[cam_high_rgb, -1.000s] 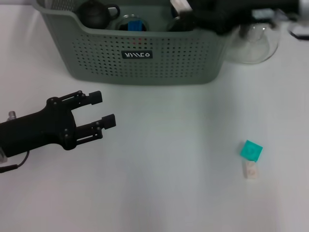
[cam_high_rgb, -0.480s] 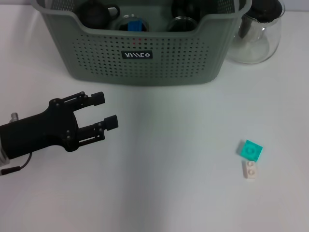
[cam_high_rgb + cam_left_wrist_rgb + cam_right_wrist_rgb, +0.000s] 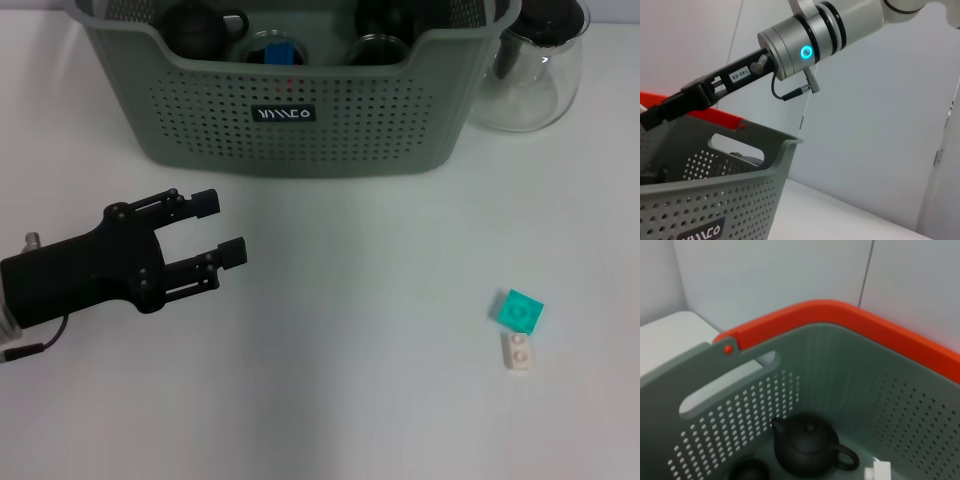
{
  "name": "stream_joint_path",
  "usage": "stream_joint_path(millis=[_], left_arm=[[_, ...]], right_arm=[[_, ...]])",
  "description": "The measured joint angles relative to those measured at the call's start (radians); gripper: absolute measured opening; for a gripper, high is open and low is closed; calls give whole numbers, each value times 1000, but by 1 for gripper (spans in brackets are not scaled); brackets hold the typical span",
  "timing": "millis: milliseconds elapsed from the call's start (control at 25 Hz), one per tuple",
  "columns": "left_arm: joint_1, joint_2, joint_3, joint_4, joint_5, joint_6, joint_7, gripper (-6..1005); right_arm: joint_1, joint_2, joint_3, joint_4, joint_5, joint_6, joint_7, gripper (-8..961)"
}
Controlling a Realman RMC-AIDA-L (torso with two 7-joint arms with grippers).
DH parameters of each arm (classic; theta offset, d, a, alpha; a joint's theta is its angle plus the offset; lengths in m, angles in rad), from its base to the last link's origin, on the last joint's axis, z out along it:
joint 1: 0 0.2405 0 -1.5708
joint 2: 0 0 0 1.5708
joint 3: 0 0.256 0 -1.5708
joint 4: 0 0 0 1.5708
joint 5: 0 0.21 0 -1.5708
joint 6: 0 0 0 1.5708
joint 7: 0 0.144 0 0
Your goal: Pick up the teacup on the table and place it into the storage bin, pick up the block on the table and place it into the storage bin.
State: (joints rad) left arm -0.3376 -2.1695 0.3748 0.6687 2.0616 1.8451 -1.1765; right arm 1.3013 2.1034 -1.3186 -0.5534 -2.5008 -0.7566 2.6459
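Two small blocks lie on the white counter (image 3: 400, 400) on the robot's right side, touching each other: a teal block (image 3: 520, 311) and, just nearer the robot, a white block (image 3: 518, 352) with two studs on top. Both are well apart from the storage bin (image 3: 300, 120), the grey-green perforated basket with a black label that stands at the far edge of the counter.

Inside the bin, the head view shows a dark teapot (image 3: 197, 27) at its left end, a round glass vessel with something blue in it (image 3: 277, 49) near the middle, another glass rim (image 3: 374, 47) beside it and a dark object (image 3: 385, 18) behind that. The right wrist view looks down into the bin and shows the same teapot (image 3: 810, 449) on its floor, with a small dark cup (image 3: 749, 471) close by. A clear glass jug (image 3: 530, 60) with a dark lid stands just beside the bin's right end.

The left end effector (image 3: 218, 229) hangs over the bare counter on the left, in front of the bin, its two black fingers spread apart with nothing between them.

The right end effector (image 3: 647, 117) appears in the left wrist view, reaching over the bin's rim; whether it is open or closed cannot be told.
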Motion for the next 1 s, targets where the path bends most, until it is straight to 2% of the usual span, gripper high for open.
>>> stream_joint_path(millis=[360, 560, 600, 680, 800, 840, 880, 920, 1000], left_arm=[[1, -1, -1, 0, 0, -2, 0, 726], [1, -1, -1, 0, 0, -3, 0, 726], [3, -1, -1, 0, 0, -3, 0, 726], [4, 0, -8, 0, 0, -3, 0, 726], [4, 1, -18, 0, 0, 0, 0, 726], [3, 2, -18, 0, 0, 0, 0, 726], [3, 2, -18, 0, 1, 0, 0, 726], [2, 2, -18, 0, 1, -1, 0, 726], [3, 2, -18, 1, 1, -5, 2, 726]], right_arm=[[2, 0, -10, 46, 1, 14, -12, 221], [-22, -4, -5, -5, 17, 18, -12, 225], [-39, -6, -4, -38, 28, 13, -12, 274], [-88, -8, -2, -136, 50, -19, -12, 371], [-232, -9, 3, -404, 113, -142, -45, 531], [-304, -10, 8, -527, 154, -216, -86, 593], [-429, -14, 33, -721, 227, -348, -181, 656], [-429, -14, 33, -721, 227, -348, -181, 654], [-547, -20, 87, -873, 297, -495, -284, 649]])
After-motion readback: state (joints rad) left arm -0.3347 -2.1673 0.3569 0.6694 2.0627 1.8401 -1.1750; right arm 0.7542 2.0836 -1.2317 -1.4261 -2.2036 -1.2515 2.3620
